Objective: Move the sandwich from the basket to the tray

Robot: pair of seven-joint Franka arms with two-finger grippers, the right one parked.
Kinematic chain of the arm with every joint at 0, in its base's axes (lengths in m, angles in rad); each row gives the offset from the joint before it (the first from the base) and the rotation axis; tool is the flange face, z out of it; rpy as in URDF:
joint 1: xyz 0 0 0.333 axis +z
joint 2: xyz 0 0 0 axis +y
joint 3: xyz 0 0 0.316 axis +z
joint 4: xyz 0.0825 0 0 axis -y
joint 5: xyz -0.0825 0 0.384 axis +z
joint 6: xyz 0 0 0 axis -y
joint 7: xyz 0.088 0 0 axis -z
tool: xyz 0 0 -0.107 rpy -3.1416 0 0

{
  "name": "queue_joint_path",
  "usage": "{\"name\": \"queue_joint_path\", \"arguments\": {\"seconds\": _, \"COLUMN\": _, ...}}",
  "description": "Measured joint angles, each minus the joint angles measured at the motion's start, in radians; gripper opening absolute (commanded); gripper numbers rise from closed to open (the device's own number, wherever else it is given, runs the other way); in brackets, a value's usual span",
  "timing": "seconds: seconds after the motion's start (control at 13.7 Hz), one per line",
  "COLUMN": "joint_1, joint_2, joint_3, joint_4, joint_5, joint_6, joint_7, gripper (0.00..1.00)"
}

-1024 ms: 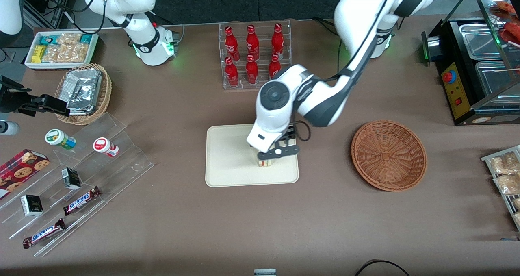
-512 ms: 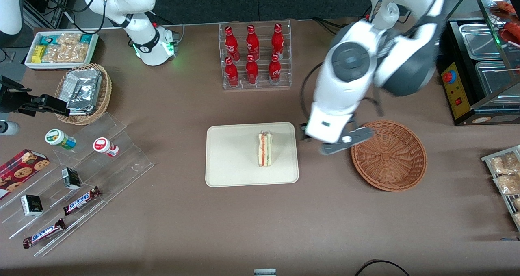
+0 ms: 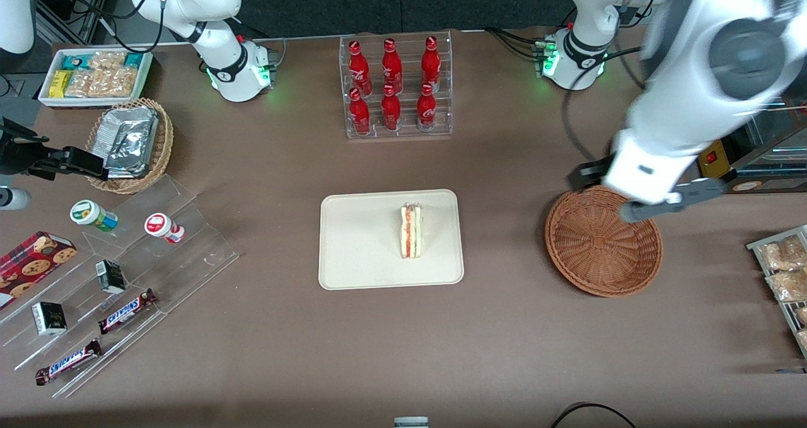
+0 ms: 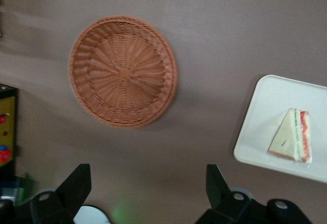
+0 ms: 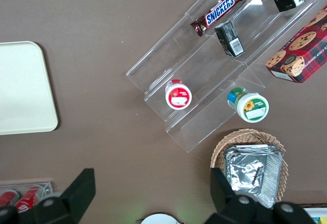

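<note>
Sandwich (image 3: pixel 411 231), a tan triangular wedge, lies on the cream rectangular tray (image 3: pixel 353 251), long axis running toward the front camera; the gripper (image 3: pixel 643 196), fingers spread and empty, hangs over the reddish-brown wicker basket's (image 3: pixel 592 258) rim.

The basket (image 3: pixel 603 241) is rough woven wicker. The tray (image 3: pixel 359 245) looks like smooth, matt plastic. The table (image 3: pixel 403 346) has a dull cloth-like cover. The gripper (image 4: pixel 148 193), high over it, is black and matt.

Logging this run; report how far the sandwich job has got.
Done: the sandwich lies on the cream tray, and the reddish-brown wicker basket holds nothing. In hand: nothing; the left gripper is open, high above the basket's edge. Left: nothing visible.
</note>
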Motion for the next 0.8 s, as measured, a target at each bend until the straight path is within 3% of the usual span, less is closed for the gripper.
{"name": "queue_joint_path", "arguments": {"seconds": 0.37, "joint_1": 0.113, "joint_2": -0.153, "joint_3": 0.004, "joint_4": -0.147, "joint_5": -0.013, "joint_6": -0.016, "joint_7": 0.204, "gripper": 0.99}}
{"name": "queue_joint_path", "arguments": {"seconds": 0.8, "joint_1": 0.123, "joint_2": -0.184, "joint_3": 0.115, "joint_4": -0.173, "joint_5": -0.09, "joint_6": 0.01, "joint_7": 0.34, "gripper": 0.99}}
